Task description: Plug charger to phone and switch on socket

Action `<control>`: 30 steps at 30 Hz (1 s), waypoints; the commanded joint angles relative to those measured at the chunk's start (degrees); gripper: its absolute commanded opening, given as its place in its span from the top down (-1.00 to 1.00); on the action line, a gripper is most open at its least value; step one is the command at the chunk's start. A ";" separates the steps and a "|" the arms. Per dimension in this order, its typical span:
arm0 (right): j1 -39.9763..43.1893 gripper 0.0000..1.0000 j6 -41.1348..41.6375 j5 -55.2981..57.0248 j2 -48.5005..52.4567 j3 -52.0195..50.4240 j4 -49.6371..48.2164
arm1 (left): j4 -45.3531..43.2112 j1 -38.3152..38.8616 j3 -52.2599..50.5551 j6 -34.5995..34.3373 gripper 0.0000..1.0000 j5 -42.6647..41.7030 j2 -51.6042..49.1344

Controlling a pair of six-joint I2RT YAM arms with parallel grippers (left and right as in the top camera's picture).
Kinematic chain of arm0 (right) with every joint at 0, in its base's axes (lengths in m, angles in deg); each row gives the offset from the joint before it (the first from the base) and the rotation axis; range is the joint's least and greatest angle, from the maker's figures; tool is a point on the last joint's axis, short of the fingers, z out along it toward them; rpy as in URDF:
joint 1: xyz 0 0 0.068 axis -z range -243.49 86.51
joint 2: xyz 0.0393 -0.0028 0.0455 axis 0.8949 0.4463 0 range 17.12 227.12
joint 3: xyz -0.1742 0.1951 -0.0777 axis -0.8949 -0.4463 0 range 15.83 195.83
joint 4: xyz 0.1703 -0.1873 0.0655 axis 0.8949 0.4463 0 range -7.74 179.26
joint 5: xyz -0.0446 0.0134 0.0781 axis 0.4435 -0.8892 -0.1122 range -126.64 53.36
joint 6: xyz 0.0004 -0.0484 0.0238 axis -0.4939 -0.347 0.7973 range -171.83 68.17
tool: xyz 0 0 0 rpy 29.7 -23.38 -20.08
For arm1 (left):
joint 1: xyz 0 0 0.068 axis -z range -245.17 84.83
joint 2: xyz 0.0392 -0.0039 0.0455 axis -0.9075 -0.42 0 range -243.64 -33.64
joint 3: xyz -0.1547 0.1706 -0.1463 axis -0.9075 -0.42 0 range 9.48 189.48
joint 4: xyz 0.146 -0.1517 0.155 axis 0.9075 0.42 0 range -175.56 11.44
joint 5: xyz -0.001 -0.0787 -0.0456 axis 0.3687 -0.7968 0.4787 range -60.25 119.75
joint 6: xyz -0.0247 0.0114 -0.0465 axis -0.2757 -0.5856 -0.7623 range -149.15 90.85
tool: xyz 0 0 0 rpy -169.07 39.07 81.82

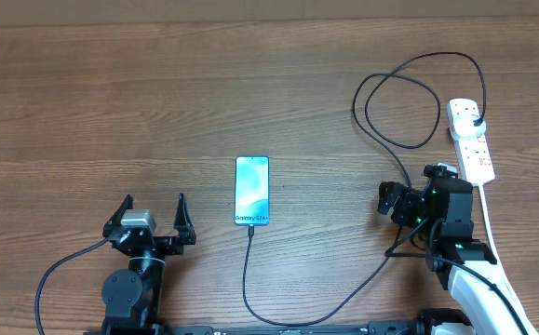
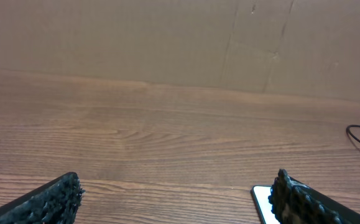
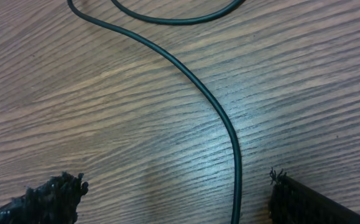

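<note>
The overhead camera looks straight down on the table point(image 1: 111, 93). The left wrist camera sits raised above the table, facing 12 o'clock. The right wrist camera hangs close above the cable point(image 3: 223, 118), which the overhead also sees.

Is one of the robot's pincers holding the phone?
No, the phone lies flat on the table, apart from the open left pincer and right pincer.

The phone point(image 1: 251, 190) screen reads "Galaxy S24+".

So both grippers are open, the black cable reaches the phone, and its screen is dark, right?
No: the overhead view shows the phone screen lit blue. The left gripper and right gripper are open, and the black cable reaches the phone.
</note>
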 commanded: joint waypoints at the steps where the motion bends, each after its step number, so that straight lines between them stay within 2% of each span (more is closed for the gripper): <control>1: -0.37 -1.00 -0.46 -0.35 -0.92 0.02 -0.13 | -0.09 -0.59 -0.20 1.07 -1.00 0.57 0.61; 5: -0.37 -0.99 -0.57 -0.15 -1.42 0.00 -0.55 | -0.09 -0.59 -0.20 1.05 -1.00 0.57 0.61; 11: -0.37 -0.99 -5.03 -2.75 -2.84 -1.40 -2.29 | -0.09 -0.59 -0.20 1.05 -1.00 0.57 0.61; 24: -0.37 -0.99 -5.03 -3.37 -10.01 -11.74 -13.11 | -0.09 -0.59 -0.20 1.05 -0.99 0.57 0.61; 30: -0.37 -1.00 -5.03 -3.37 -14.84 -16.00 -14.47 | -0.09 -0.59 -0.20 1.07 -1.00 0.57 0.61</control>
